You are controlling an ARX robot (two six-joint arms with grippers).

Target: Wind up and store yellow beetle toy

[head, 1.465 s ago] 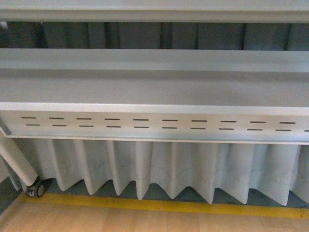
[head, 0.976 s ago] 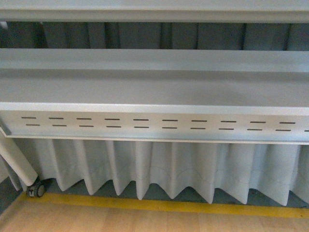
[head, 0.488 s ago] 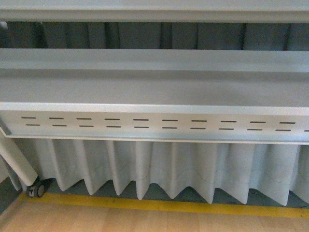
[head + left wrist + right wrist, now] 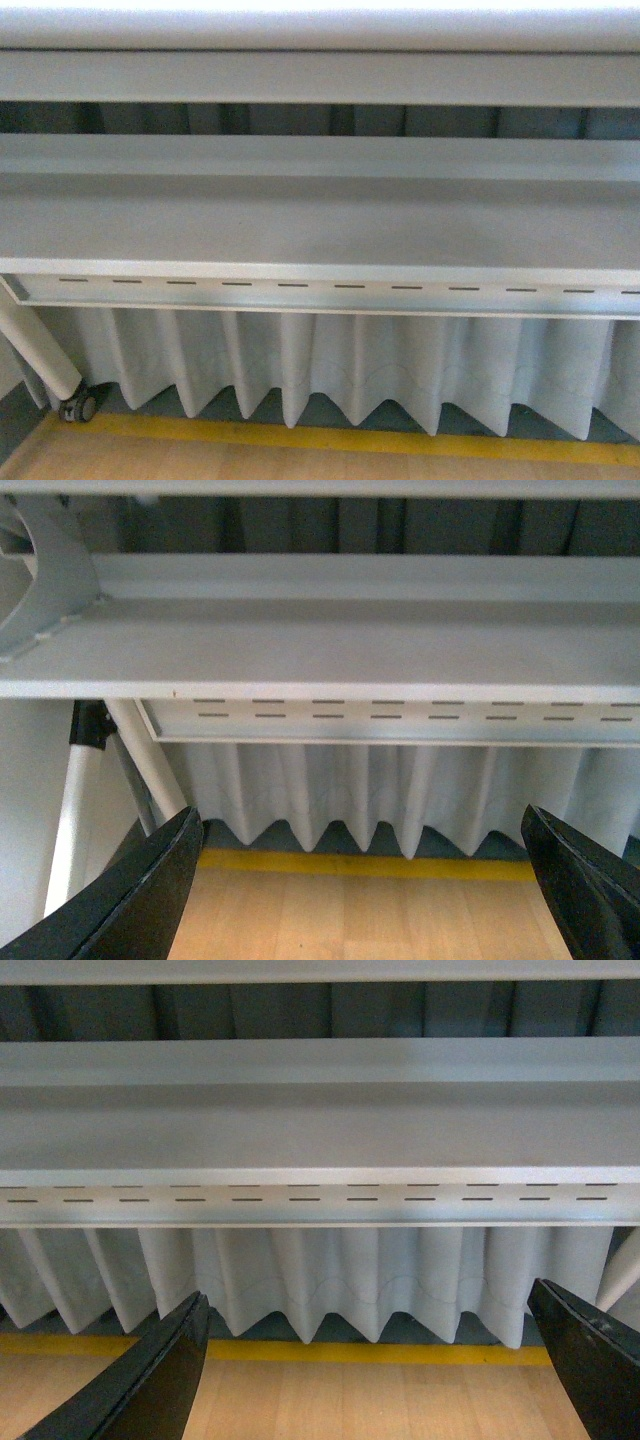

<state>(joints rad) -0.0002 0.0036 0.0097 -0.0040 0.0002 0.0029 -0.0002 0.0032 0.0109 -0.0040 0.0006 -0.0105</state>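
Note:
The yellow beetle toy is out of view in every frame. My left gripper (image 4: 365, 885) is open, its two black fingers far apart at the lower corners of the left wrist view, with only wooden floor between them. My right gripper (image 4: 370, 1370) is open in the same way, nothing between its fingers. Neither arm shows in the front view. Both wrist cameras face a grey metal shelf rail (image 4: 380, 720) with short slots.
A grey shelf frame (image 4: 320, 225) fills the front view, with a pleated pale curtain (image 4: 330, 365) hanging below it. A yellow floor stripe (image 4: 330, 440) runs along the wooden floor. A white leg with a caster wheel (image 4: 80, 405) stands at the lower left.
The front view has shifted: the shelf and its slotted rail now sit lower in the frame, and another beam shows at the top.

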